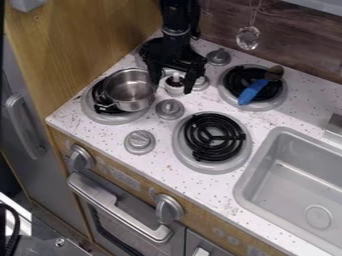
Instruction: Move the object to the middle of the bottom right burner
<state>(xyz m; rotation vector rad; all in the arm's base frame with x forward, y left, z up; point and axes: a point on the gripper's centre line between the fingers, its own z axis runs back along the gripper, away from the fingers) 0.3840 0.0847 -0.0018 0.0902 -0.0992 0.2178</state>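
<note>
The black gripper [174, 80] hangs at the upper middle, just right of the metal pot, with its fingers apart. Between and behind them shows a small pale round piece with a dark centre; I cannot tell whether it is a knob or a loose thing. The silver pot [131, 90] stands upright on the bottom left burner [103, 117], its handle toward the front. The gripper's left finger is close to the pot's right rim; whether they touch, I cannot tell. The bottom right burner [214, 136] has a bare black coil.
A blue-handled utensil [254, 90] lies across the top right burner [278, 99]. Grey knobs [169, 109] rise between the burners, and another knob [139, 142] stands near the front. The sink [244, 185] is at the right. A clear ornament [248, 37] hangs by the back wall.
</note>
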